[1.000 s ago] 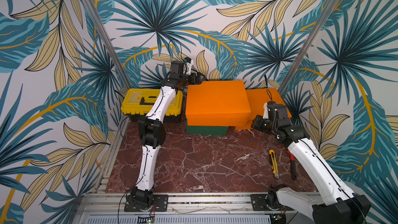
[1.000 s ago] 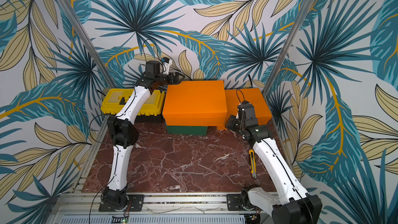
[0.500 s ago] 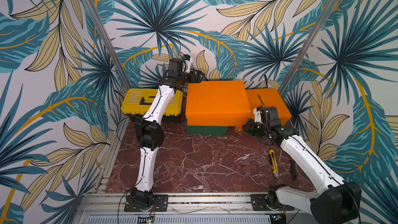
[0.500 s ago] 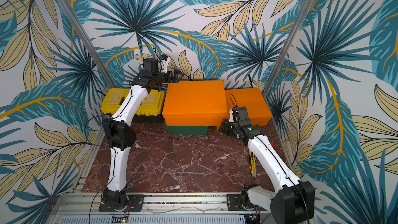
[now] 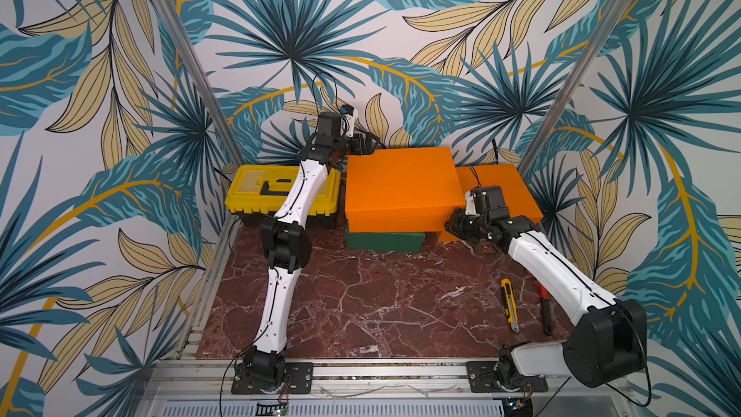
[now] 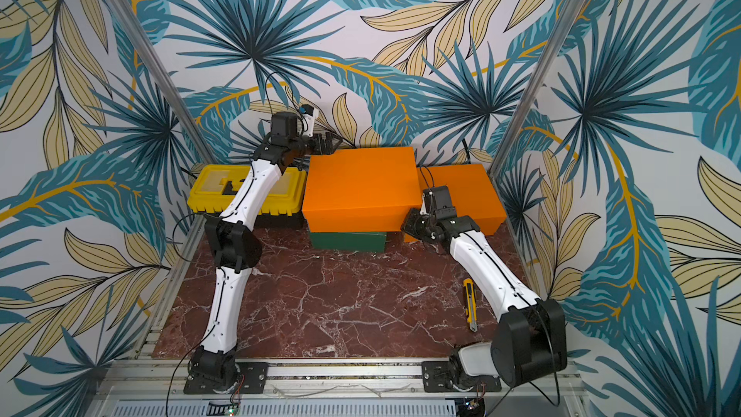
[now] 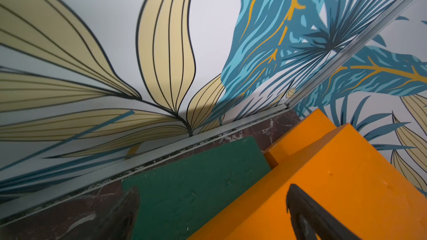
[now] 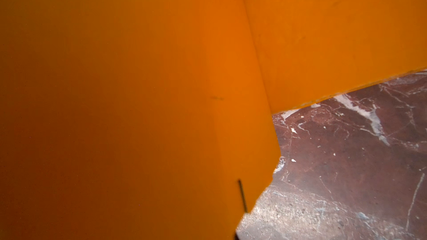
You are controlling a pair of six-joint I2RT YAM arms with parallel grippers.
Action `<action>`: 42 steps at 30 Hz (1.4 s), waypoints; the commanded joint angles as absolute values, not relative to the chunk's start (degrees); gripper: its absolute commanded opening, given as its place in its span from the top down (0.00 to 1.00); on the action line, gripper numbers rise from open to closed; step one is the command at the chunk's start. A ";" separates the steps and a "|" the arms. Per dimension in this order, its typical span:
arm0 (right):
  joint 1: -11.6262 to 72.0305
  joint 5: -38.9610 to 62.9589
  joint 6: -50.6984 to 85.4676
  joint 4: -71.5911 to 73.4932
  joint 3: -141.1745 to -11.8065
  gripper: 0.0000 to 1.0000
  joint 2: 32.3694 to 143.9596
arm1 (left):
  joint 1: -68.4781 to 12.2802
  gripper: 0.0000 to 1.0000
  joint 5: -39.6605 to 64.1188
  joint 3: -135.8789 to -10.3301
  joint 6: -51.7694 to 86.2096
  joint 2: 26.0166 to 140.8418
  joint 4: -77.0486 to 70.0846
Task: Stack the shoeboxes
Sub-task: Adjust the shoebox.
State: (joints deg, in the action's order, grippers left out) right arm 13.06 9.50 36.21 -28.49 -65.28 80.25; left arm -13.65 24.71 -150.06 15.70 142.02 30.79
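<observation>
An orange shoebox (image 5: 401,182) (image 6: 361,186) lies askew on the dark green shoebox (image 5: 385,240) (image 6: 349,241). A second orange shoebox (image 5: 517,198) (image 6: 469,190) stands on the table just right of them. My left gripper (image 5: 367,144) (image 6: 326,142) is open at the top box's back left corner. In the left wrist view it (image 7: 213,188) straddles that box's edge (image 7: 335,192) over the green lid (image 7: 196,181). My right gripper (image 5: 455,224) (image 6: 411,226) is shut, close to the top box's front right corner (image 8: 138,88). Whether it touches the box I cannot tell.
A yellow-and-black toolbox (image 5: 280,194) stands at the back left, under my left arm. A yellow utility knife (image 5: 509,304) and a red-handled tool (image 5: 543,306) lie on the marble table (image 5: 361,294) at the front right. Leaf-patterned walls close in the back and both sides.
My left gripper has opened fully at the box's back corner. My right gripper has moved left, from beside the second orange shoebox to the top box's front right corner.
</observation>
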 commanded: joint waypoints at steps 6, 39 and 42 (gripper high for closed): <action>13.01 2.62 33.29 -28.29 -70.20 0.94 84.81 | -13.36 0.01 30.01 -148.74 18.43 140.81 29.97; 12.57 8.51 28.47 -31.06 -92.36 0.94 100.87 | -13.40 0.07 34.35 -99.55 27.67 106.90 22.15; 12.57 8.70 28.69 -30.89 -92.35 0.94 101.69 | -13.43 0.07 35.06 -98.38 28.12 106.32 22.15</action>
State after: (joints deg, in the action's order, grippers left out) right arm 12.38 7.01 29.45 -30.09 -91.92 100.79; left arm -13.28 33.69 -99.48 27.44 108.53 22.92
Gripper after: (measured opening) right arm 0.060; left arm 0.929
